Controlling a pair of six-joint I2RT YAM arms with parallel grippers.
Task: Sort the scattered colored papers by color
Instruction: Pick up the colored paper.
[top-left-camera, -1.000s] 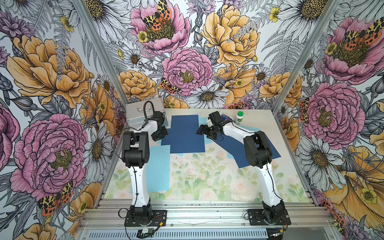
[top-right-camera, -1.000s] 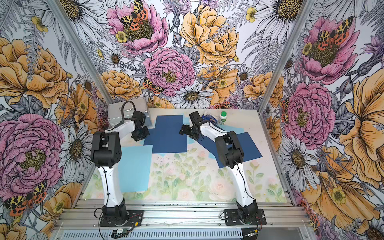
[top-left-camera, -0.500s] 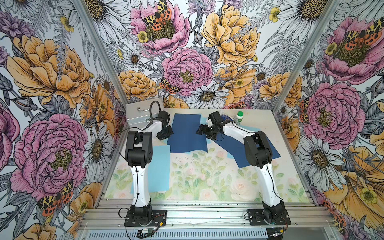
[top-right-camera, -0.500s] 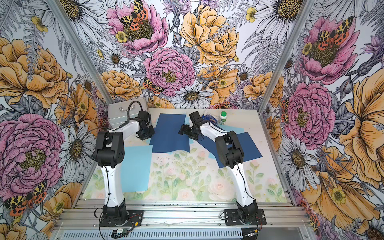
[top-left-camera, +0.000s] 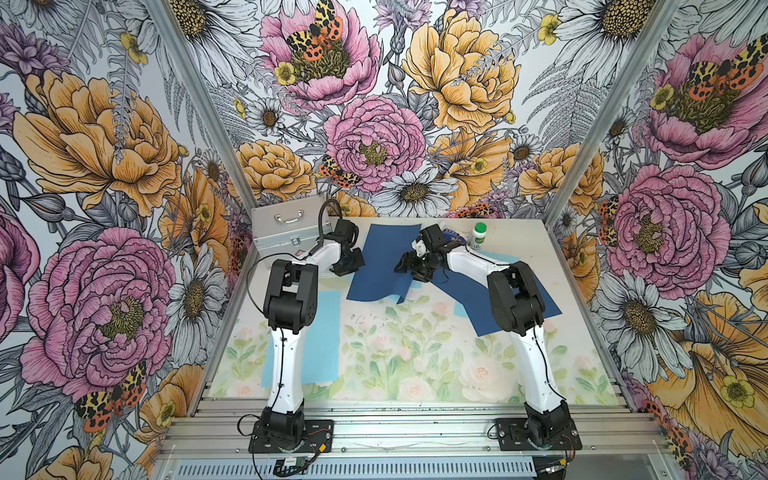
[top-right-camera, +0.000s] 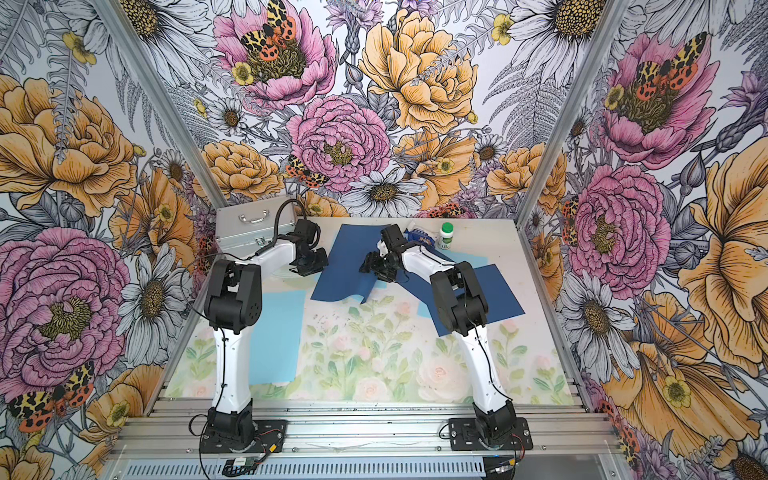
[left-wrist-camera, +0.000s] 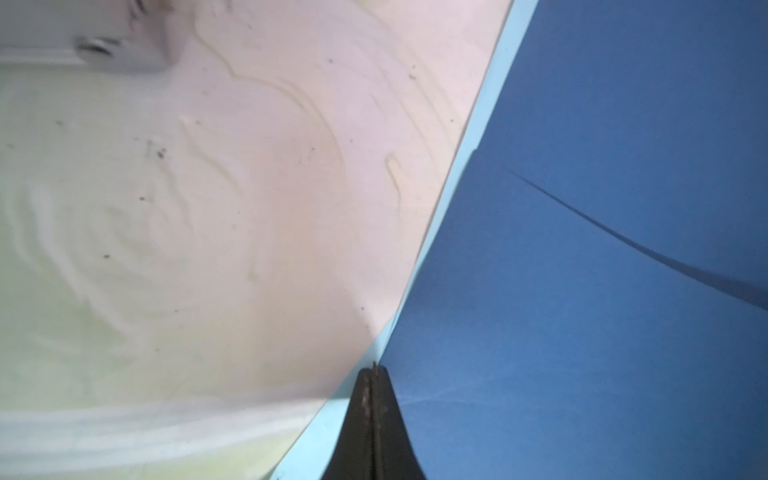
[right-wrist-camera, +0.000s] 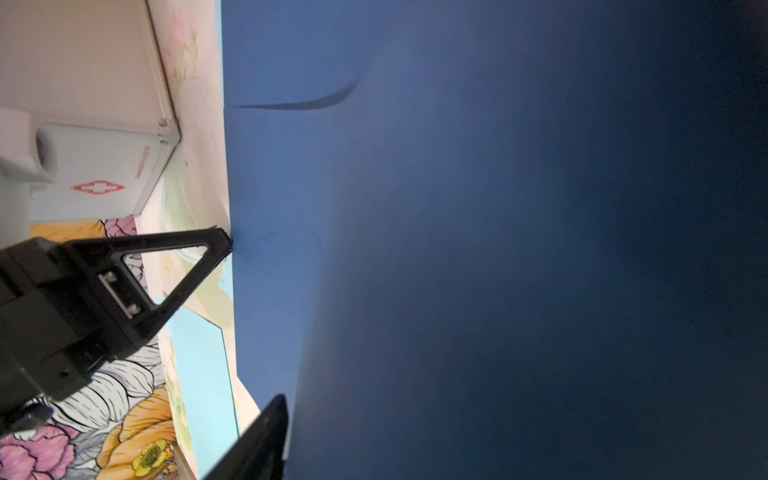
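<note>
A dark navy paper (top-left-camera: 380, 266) lies at the middle back of the table. Its near right corner (top-left-camera: 402, 293) is buckled upward. My left gripper (top-left-camera: 351, 264) is shut, its tip (left-wrist-camera: 374, 370) standing at this sheet's left edge, where a light blue paper (left-wrist-camera: 328, 440) shows underneath. My right gripper (top-left-camera: 407, 266) is at the sheet's right side. In the right wrist view only one of its fingers (right-wrist-camera: 266, 436) shows, beside the raised navy flap (right-wrist-camera: 498, 291) that hides the other. A second navy paper (top-left-camera: 465, 295) lies under the right arm. Another light blue paper (top-left-camera: 324, 332) lies front left.
A silver case (top-left-camera: 286, 232) stands at the back left, close to the left arm. A white bottle with a green cap (top-left-camera: 478, 237) and a crinkled blue-and-white packet (top-left-camera: 451, 235) sit at the back, behind the right gripper. A light blue sliver (top-left-camera: 458, 309) pokes out under the right navy sheet.
My left gripper has slid to the right along with the middle navy sheet's left edge. The sheet's near right corner has buckled up. The right arm has hardly moved.
</note>
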